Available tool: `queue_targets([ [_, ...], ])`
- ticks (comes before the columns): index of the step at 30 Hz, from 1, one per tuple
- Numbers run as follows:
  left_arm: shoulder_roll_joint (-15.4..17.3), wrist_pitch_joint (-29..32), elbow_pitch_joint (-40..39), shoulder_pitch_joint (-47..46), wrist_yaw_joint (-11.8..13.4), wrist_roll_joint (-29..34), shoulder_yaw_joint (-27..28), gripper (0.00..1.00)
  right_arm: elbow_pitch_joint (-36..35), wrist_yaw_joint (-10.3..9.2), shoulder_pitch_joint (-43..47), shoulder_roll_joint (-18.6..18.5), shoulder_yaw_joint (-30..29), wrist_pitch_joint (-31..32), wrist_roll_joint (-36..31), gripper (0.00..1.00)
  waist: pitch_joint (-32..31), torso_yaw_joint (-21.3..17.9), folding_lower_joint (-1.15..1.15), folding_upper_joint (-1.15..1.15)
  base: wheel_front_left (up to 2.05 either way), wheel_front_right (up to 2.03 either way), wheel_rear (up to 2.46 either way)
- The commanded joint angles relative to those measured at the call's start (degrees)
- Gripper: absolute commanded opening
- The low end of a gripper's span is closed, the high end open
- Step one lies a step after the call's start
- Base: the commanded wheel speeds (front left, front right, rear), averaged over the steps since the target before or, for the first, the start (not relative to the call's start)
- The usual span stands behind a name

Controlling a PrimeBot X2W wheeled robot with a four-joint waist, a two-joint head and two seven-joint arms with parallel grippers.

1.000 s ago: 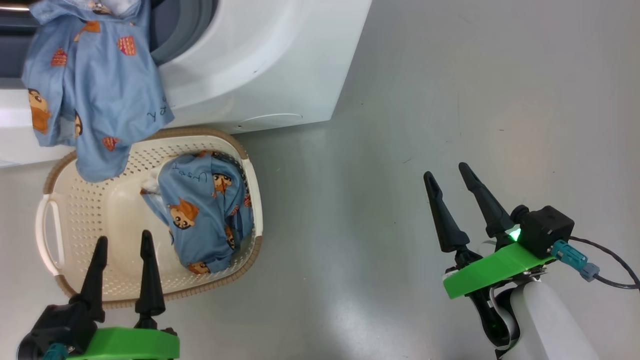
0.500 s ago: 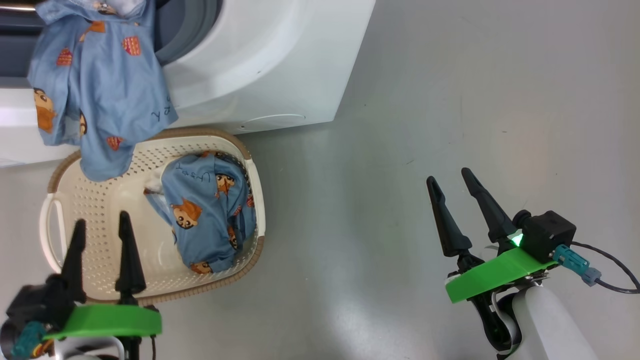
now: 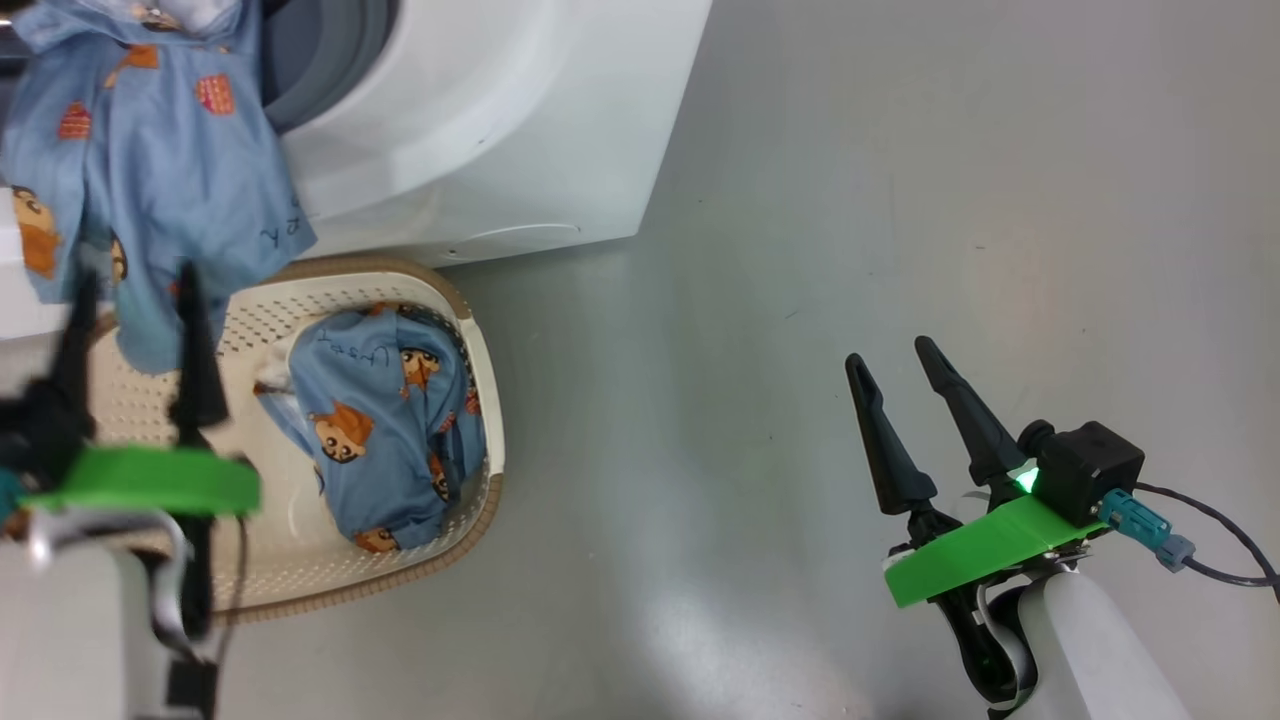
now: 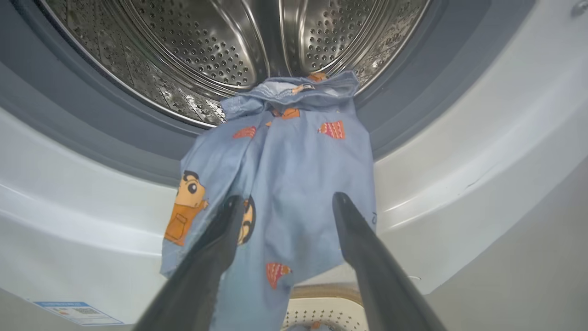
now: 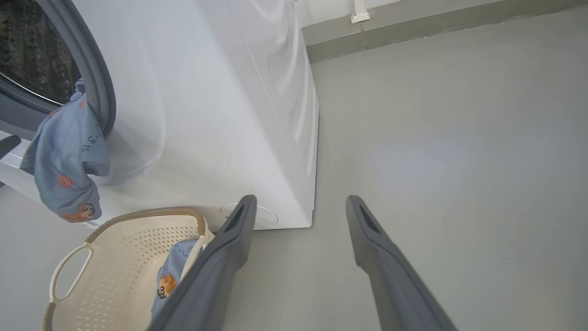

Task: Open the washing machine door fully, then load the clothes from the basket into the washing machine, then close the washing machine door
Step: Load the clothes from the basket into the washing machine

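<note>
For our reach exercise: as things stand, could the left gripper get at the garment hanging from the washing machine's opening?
Probably yes: the left gripper is open, pointing straight at the hanging garment, with nothing between them.

Against the white washing machine [image 3: 480,130], the clothes [image 3: 150,170] were light blue with orange cartoon prints, and the basket [image 3: 340,298] before it was perforated cream with a brown woven-look rim.

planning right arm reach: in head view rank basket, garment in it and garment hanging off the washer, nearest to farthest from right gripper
From the right gripper:
1. basket, to its left
2. garment in the basket, against its right wall
3. hanging garment, far upper left
</note>
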Motion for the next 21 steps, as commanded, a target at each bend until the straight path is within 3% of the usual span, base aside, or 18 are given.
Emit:
queue_targets([
  [1, 2.2, -0.3, -0.4, -1.5, 0.1, 0.7, 2.1, 1.00, -1.0, 0.09, 0.9, 0.4, 1.4, -0.3, 0.4, 1.00, 0.2, -0.3, 0.00, 0.00, 0.00, 0.00, 0.00],
  [14, 5.6, 0.8, 13.3, -10.7, 1.5, 0.0, 4.5, 1.00, -0.8, 0.09, 0.7, 0.7, 1.8, -0.3, 0.9, 1.00, 2.1, -2.0, 0.00, 0.00, 0.00, 0.00, 0.00],
  [21, 7.4, 1.7, 17.7, -15.4, 0.1, -1.5, 4.5, 1.00, -0.9, 0.09, 0.0, 0.8, 2.0, -0.3, 1.0, 1.00, 4.0, -2.4, 0.00, 0.00, 0.00, 0.00, 0.00],
])
